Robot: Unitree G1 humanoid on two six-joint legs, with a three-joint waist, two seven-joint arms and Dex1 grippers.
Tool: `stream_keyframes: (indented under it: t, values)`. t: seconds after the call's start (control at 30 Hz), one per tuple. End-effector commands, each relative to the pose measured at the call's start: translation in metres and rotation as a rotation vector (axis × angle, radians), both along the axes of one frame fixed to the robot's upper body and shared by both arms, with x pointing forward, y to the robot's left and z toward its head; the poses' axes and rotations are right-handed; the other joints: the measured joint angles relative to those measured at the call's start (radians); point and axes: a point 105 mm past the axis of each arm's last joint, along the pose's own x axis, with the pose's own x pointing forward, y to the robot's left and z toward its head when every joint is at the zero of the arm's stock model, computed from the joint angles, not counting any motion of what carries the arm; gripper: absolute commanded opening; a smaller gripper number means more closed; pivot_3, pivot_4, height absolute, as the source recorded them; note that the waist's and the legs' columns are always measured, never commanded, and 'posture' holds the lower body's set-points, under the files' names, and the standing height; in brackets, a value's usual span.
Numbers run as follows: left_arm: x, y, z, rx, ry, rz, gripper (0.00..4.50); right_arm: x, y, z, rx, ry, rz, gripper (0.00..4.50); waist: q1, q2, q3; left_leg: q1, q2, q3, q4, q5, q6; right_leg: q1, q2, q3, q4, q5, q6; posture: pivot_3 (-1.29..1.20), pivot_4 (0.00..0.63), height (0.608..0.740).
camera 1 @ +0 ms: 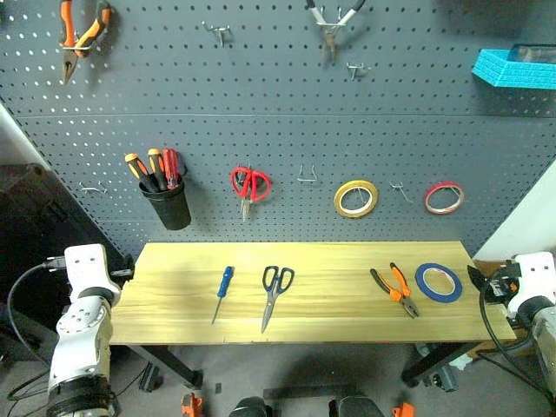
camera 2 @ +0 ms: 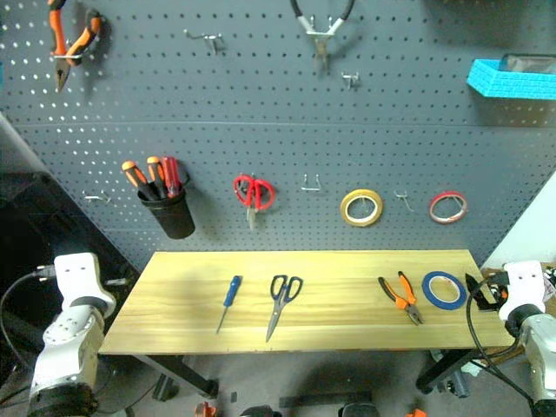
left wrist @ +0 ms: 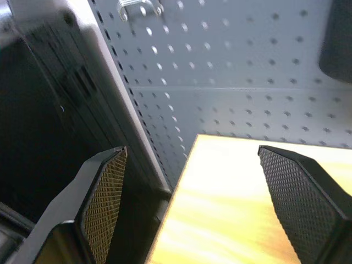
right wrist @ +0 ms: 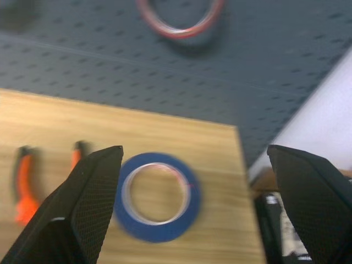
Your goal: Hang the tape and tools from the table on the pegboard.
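On the tabletop (camera 1: 347, 261) we list, left to right: screwdriver (camera 1: 224, 292), scissors (camera 1: 274, 294), pliers (camera 1: 396, 288), blue tape (camera 1: 438, 282). Our left gripper (left wrist: 190, 203) jaws released off the left end; right gripper (right wrist: 195, 206) jaws released, tape just ahead.

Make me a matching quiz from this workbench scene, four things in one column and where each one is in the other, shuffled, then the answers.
Things
1. blue tape
2. red-handled scissors
3. blue-handled screwdriver
4. yellow tape ring

Places
A. lying on the table, nearest its left end
B. hanging on the pegboard, between the red scissors and the red tape ring
C. lying flat on the table, near its right end beside the pliers
D. hanging on the pegboard, just right of the black cup of screwdrivers

Pairs: 1-C, 2-D, 3-A, 4-B
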Motion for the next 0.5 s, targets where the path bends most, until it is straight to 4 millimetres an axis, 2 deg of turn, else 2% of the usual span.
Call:
stream_keyframes:
  t: [0.03, 0.13, 0.17, 0.23, 0.3, 0.4, 0.5]
  values:
    - [0.014, -0.039, 0.006, -0.055, 0.03, -0.132, 4.05, 0.005, 0.017, 0.01, 0.027, 0.008, 0.035, 4.5, 0.002, 0.001, 0.022, -0.002, 0.003, 0.002, 0.0, -0.001, -0.002, -0.001, 0.0, 0.0, -0.001, 0.0, 0.0, -0.08, 0.156, 0.74]
    - [0.032, -0.09, 0.02, -0.032, 0.026, -0.342, 4.05, 0.011, 0.03, 0.001, 0.045, 0.076, 0.077, 4.5, 0.008, -0.004, 0.059, -0.002, 0.006, 0.007, 0.002, 0.001, 0.001, -0.003, 0.0, -0.002, 0.0, 0.0, 0.0, -0.11, 0.208, 0.74]
    - [0.036, -0.101, 0.025, -0.018, 0.02, -0.392, 4.05, 0.012, 0.035, 0.0, 0.054, 0.092, 0.09, 4.5, 0.009, -0.005, 0.068, -0.003, 0.008, 0.01, 0.002, 0.001, 0.001, -0.005, 0.0, -0.003, 0.0, 0.0, 0.0, -0.12, 0.219, 0.74]
    - [0.043, -0.143, 0.041, 0.06, 0.009, -0.61, 4.05, 0.02, 0.042, -0.004, 0.06, 0.143, 0.128, 4.5, 0.008, -0.004, 0.085, -0.014, 0.009, 0.012, 0.002, 0.003, 0.002, -0.009, 0.001, -0.003, 0.0, 0.002, 0.0, -0.13, 0.249, 0.74]
    - [0.044, -0.173, 0.053, 0.109, 0.006, -0.769, 4.05, 0.028, 0.046, -0.005, 0.067, 0.173, 0.148, 4.5, 0.001, -0.004, 0.106, -0.021, 0.009, 0.014, 0.003, 0.006, 0.002, -0.015, 0.002, -0.002, 0.0, 0.008, 0.004, -0.12, 0.273, 0.74]
    - [0.04, -0.212, 0.065, 0.128, 0.001, -0.956, 4.05, 0.043, 0.043, -0.004, 0.062, 0.194, 0.144, 4.5, -0.007, -0.003, 0.127, -0.025, 0.009, 0.018, 0.002, 0.005, 0.004, -0.02, 0.001, 0.001, -0.001, 0.01, 0.002, -0.12, 0.294, 0.74]
    - [0.032, -0.236, 0.076, 0.121, -0.01, -1.094, 4.05, 0.055, 0.039, -0.007, 0.052, 0.217, 0.144, 4.5, -0.017, -0.003, 0.146, -0.03, 0.009, 0.021, 0.001, 0.004, 0.005, -0.026, 0.002, 0.001, 0.0, 0.01, 0.002, -0.11, 0.31, 0.74]
